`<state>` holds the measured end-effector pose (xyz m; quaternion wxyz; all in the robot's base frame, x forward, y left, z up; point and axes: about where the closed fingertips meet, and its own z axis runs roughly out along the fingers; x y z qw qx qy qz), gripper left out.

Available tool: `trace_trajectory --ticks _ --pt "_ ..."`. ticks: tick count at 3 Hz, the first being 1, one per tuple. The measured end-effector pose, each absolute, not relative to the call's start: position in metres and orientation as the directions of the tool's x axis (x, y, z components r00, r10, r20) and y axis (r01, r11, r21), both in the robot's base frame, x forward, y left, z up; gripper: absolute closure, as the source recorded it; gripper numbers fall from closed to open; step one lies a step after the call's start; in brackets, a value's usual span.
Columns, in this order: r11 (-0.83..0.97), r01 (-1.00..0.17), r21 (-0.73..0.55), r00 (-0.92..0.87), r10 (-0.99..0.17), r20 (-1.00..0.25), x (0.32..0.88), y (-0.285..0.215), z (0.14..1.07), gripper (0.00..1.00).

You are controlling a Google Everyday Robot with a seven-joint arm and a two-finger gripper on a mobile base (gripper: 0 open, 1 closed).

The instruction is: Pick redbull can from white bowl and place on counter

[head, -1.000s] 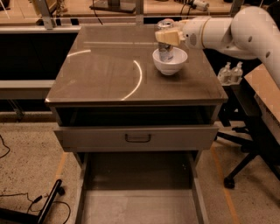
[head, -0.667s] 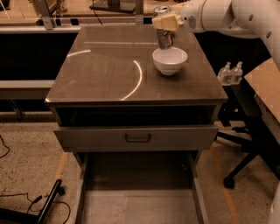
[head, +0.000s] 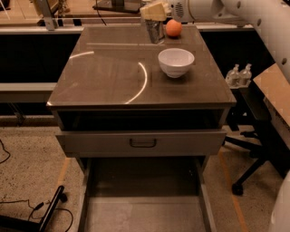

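My gripper [head: 154, 13] is at the back of the counter [head: 113, 72], shut on the redbull can [head: 155, 31], which hangs upright from its cream fingers [head: 153, 11] well above the counter surface. The white bowl [head: 176, 62] stands to the right and nearer, with nothing showing inside it. The can is clear of the bowl, up and to its left. My white arm reaches in from the upper right.
An orange ball [head: 173, 28] lies on the counter just right of the can. The cabinet's drawer [head: 142, 141] stands slightly open below. Two small bottles [head: 239, 74] and a chair base are at the right; cables lie on the floor at the left.
The gripper lifted the can out of the bowl and carried it left and toward the back of the counter. The orange ball has come into sight.
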<state>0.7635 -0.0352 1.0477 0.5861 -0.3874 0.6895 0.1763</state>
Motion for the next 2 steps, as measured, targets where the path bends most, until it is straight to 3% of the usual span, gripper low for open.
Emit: trace_trajectory --ticks 2 --pt "0.680 -0.723 -0.123 -0.074 -0.253 -0.965 0.786 0.025 1.014 1.00"
